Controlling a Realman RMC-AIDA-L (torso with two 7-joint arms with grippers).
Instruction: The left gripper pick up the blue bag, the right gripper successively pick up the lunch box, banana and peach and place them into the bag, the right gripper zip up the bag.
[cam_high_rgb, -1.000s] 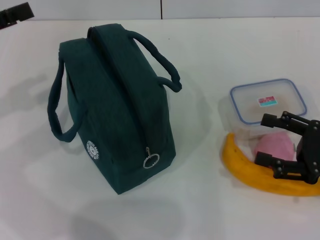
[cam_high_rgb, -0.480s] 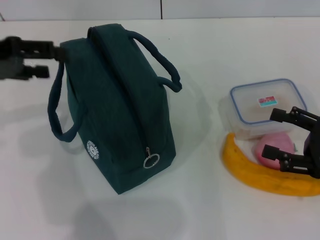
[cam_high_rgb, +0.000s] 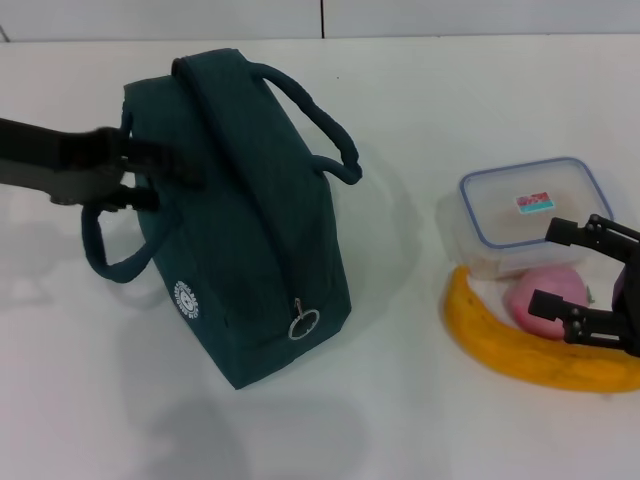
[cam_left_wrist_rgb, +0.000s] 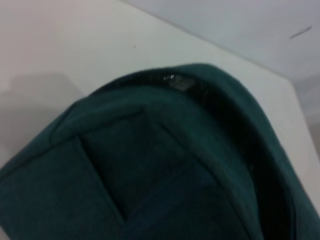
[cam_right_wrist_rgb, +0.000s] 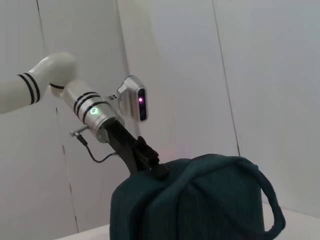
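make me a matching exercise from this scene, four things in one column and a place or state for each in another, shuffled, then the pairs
Column one
1. bag
2. lunch box
3. banana
4. peach

Column two
A. curved along the near side of the pink fruit
B. zipped shut, left gripper at its side by a handle
C. clear, blue-rimmed lid on, farthest back of the three foods
D. between the container and the yellow fruit, under the right gripper

Pairs: 1-B, 2-C, 3-A, 4-D
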